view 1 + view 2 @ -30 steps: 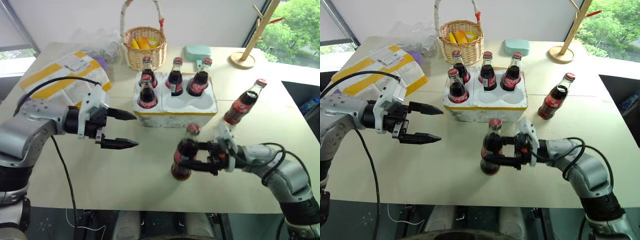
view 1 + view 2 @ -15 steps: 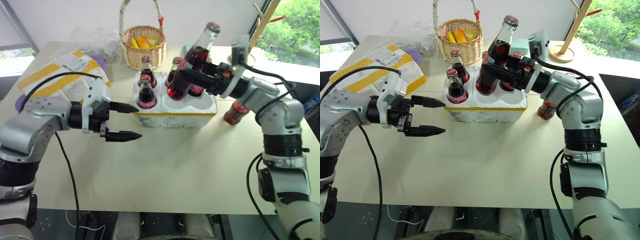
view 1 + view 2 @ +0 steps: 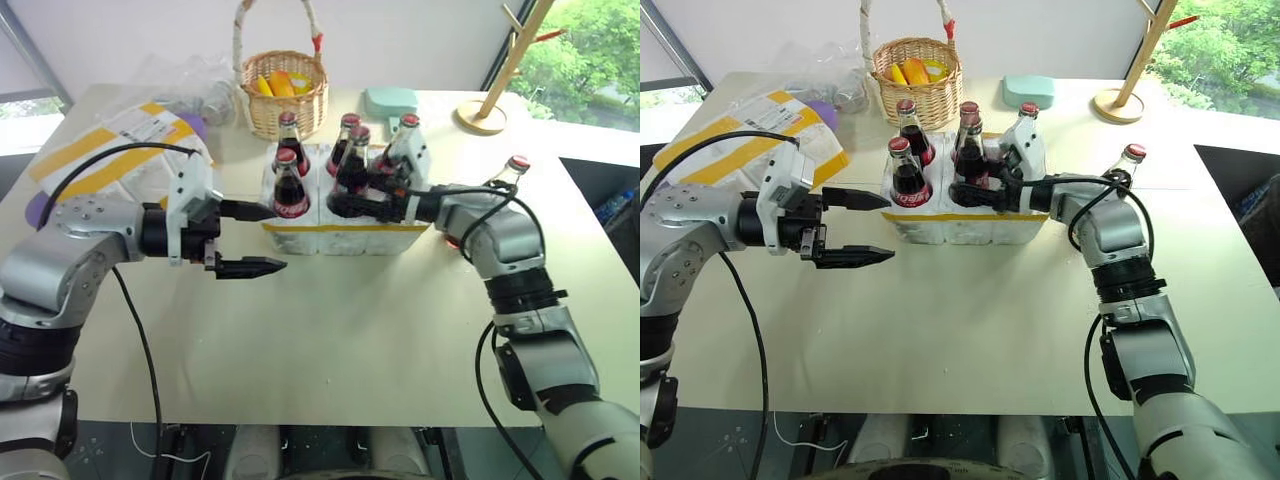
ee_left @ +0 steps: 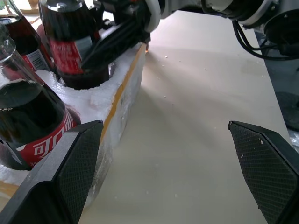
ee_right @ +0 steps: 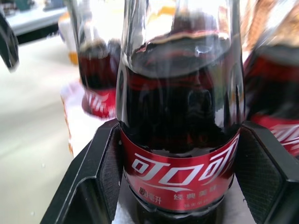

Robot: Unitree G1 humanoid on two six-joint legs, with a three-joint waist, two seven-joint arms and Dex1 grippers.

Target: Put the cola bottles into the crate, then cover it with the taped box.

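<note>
Tabletop: cola bottle (image 5: 180, 140) label seemingly reads 可口.

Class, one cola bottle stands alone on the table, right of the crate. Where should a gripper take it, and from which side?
Grip the lone cola bottle around its labelled body, coming level from the open table on its right. It stands upright, and the crate crowds its left.

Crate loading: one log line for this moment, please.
right gripper: shut on cola bottle, front middle well | left gripper: open, empty | crate: one well empty
</note>
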